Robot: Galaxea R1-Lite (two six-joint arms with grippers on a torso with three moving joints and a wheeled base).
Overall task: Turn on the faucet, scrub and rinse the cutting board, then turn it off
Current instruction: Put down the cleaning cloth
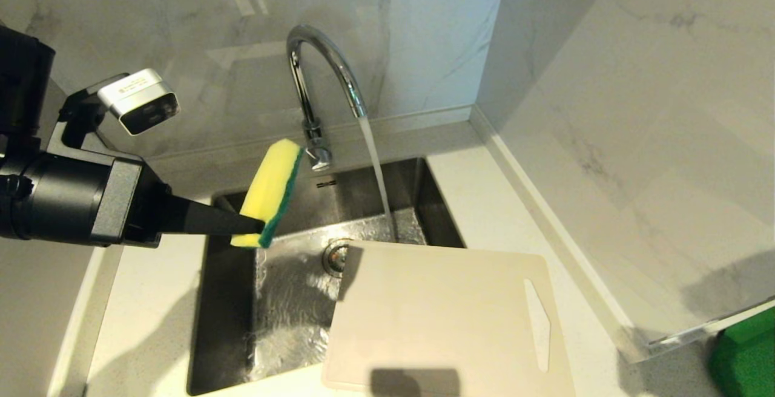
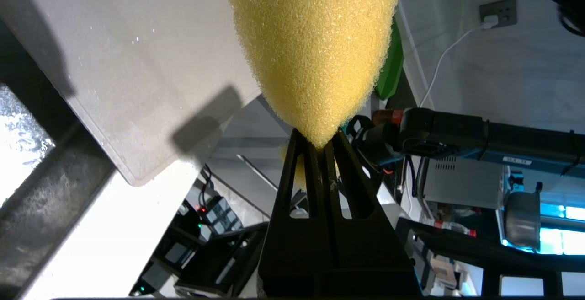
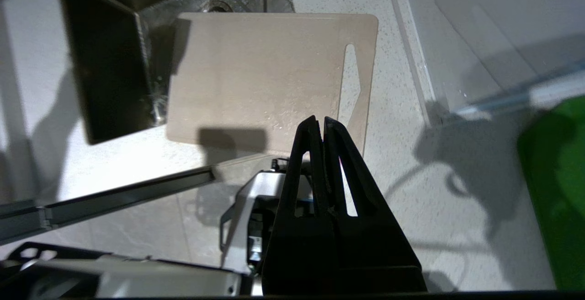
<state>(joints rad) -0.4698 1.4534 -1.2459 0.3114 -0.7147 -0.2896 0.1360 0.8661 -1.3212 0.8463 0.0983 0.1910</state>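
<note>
We have the faucet (image 1: 324, 76) running, its stream falling into the sink (image 1: 224, 300) just past the cutting board's far edge. Our left gripper (image 1: 257, 226) is clamped on the sponge (image 1: 270, 192), held in the air above the sink's left rim. Scrubbing, rinsing and shutting off look yet to be done.

The cutting board (image 1: 436, 318) lies flat across the sink's right rim, its left part overhanging the basin, the rest on the counter (image 1: 521, 203). Its long axis runs left to right, slot handle toward the right. Our right gripper (image 3: 319, 121), pressed together and empty, hangs above the board's near edge.
</note>
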